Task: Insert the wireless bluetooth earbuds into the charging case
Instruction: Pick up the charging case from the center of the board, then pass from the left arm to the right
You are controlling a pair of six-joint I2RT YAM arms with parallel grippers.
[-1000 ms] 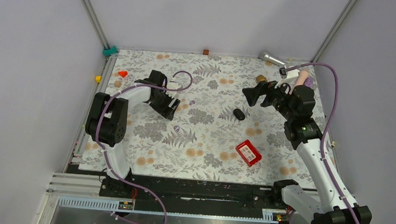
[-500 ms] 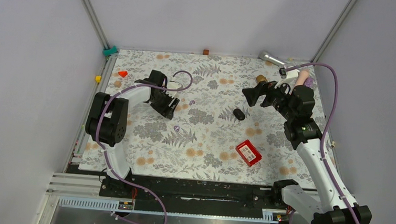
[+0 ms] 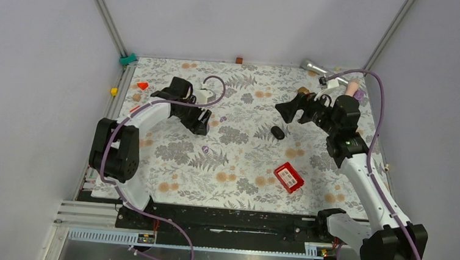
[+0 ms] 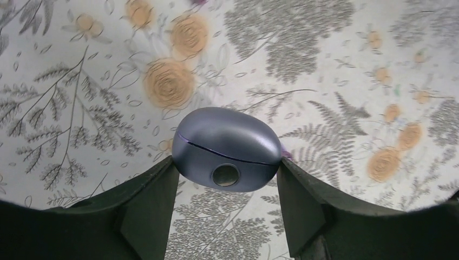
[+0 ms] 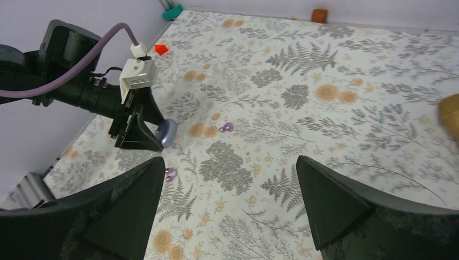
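Pinched on its rounded ends by the clenched left end effector (image 4: 227, 162), the shut lilac charging case (image 4: 227, 142) could be squirted out. Its long axis is laid finger to finger, button face toward the wrist. The right end effector (image 5: 230, 162) is spread empty; purple earbuds (image 5: 226, 128) are seen on the table (image 5: 335, 59) nearby.

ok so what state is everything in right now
purple charging case: lid closed, clamped in left gripper
left gripper: shut on the case
right gripper: open, empty
two purple earbuds: loose on the mat, outside the case
black case: lying on the mat, untouched
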